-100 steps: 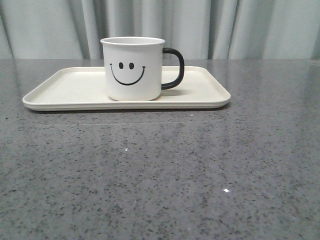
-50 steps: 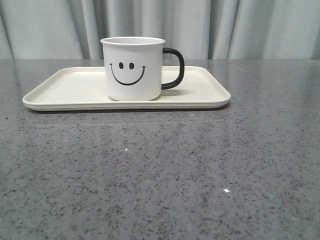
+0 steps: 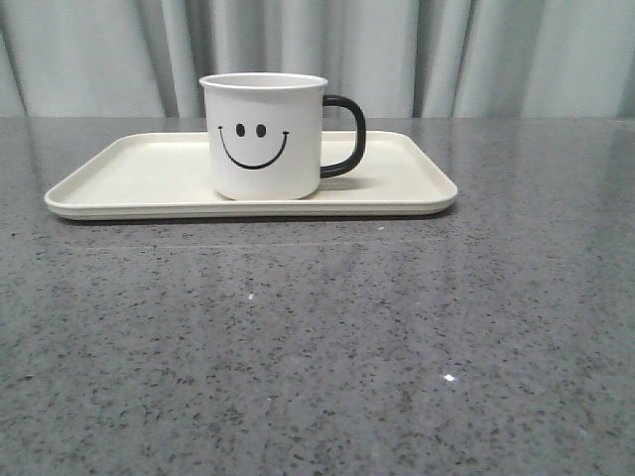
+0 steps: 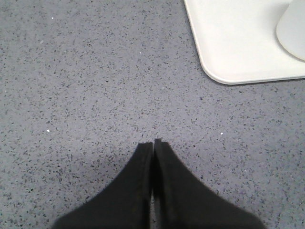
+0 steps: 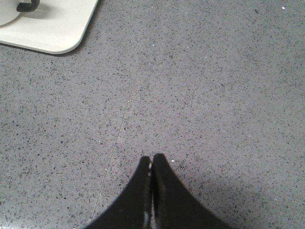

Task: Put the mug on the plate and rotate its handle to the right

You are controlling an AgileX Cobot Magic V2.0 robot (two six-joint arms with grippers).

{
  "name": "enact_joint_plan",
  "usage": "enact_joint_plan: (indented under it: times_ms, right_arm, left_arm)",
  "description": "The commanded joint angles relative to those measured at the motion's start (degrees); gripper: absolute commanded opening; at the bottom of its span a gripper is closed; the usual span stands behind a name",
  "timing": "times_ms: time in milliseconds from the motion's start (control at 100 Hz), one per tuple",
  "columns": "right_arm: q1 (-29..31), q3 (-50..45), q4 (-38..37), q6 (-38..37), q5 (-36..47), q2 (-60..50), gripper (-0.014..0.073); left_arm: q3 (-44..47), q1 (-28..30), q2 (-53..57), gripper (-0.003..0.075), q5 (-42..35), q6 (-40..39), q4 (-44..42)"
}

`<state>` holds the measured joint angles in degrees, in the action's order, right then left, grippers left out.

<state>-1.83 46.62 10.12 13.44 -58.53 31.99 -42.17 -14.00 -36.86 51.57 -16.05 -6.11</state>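
Mug (image 4: pixel 294 29) (wrist views) edge-cropped

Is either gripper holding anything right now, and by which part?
Nothing held: left gripper and right gripper are shut, empty, over bare table.

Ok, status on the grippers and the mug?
Left gripper shut, right gripper shut, both empty over the table. Mug upright on plate, handle right. Nothing in the way.

You saw the right gripper (image 5: pixel 152 160) above the speckled grey table (image 5: pixel 205 86), its two black fingers (image 5: pixel 164 191) pressed together with nothing between them. A rounded corner of the plate (image 5: pixel 57 33) lay well apart from the fingertips, at the frame's edge. On it sat part of the mug (image 5: pixel 7 16), cut off by the frame, with its black handle (image 5: pixel 27 6).
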Motion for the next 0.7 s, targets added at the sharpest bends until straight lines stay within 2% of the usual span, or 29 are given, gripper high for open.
enact_joint_plan:
  times_ms: [0, 500, 590, 690]
  right_arm:
    - [0.43, 1.37, 0.24, 0.1, 3.09, 0.12, -0.0066]
    - [0.43, 1.37, 0.24, 0.1, 3.09, 0.12, -0.0066]
    - [0.43, 1.37, 0.24, 0.1, 3.09, 0.12, -0.0066]
    - [0.43, 1.37, 0.24, 0.1, 3.09, 0.12, -0.0066]
  left_arm:
    - [-1.66, 0.01, 0.05, -0.002, -3.7, -0.51, -0.48]
    - [-1.19, 0.01, 0.29, -0.002, -4.35, -0.51, -1.92]
    - [0.77, 0.01, 2.18, -0.002, -8.87, -0.51, -4.69]
    - [5.54, 0.01, 6.2, -0.002, -21.05, -0.51, -5.04]
